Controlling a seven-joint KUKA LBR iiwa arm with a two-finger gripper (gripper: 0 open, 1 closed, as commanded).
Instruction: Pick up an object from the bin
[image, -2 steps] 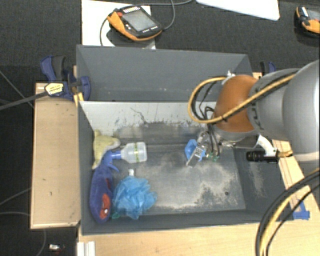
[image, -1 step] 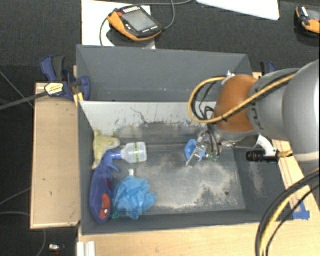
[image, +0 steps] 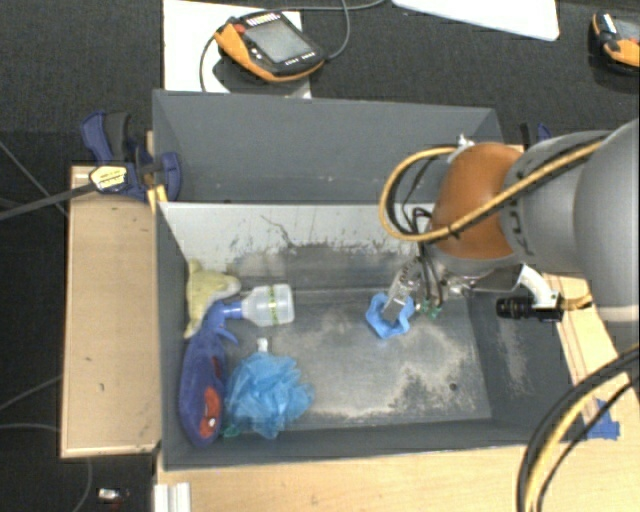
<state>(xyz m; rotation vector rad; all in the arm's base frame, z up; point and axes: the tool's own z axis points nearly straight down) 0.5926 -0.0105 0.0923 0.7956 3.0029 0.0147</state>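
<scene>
Blue things crowd the bin's (image: 320, 160) left: a toy (image: 200, 385), a mesh pouf (image: 268, 392), with a clear bottle (image: 265, 305) above them. A small blue piece (image: 383, 320) lies mid-floor. The gripper (image: 415, 298) is at its right edge; I cannot tell how the jaws stand.

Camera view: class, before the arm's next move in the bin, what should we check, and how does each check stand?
1. The pincer at the small blue piece, right of the bin floor's middle: ok.
2. Piece gripped: cannot tell.
3. Nearest neighbour, the clear bottle, apart from the piece: ok.
4. Left-wall heap with its blue mesh puff away from the pincer: ok.
</scene>
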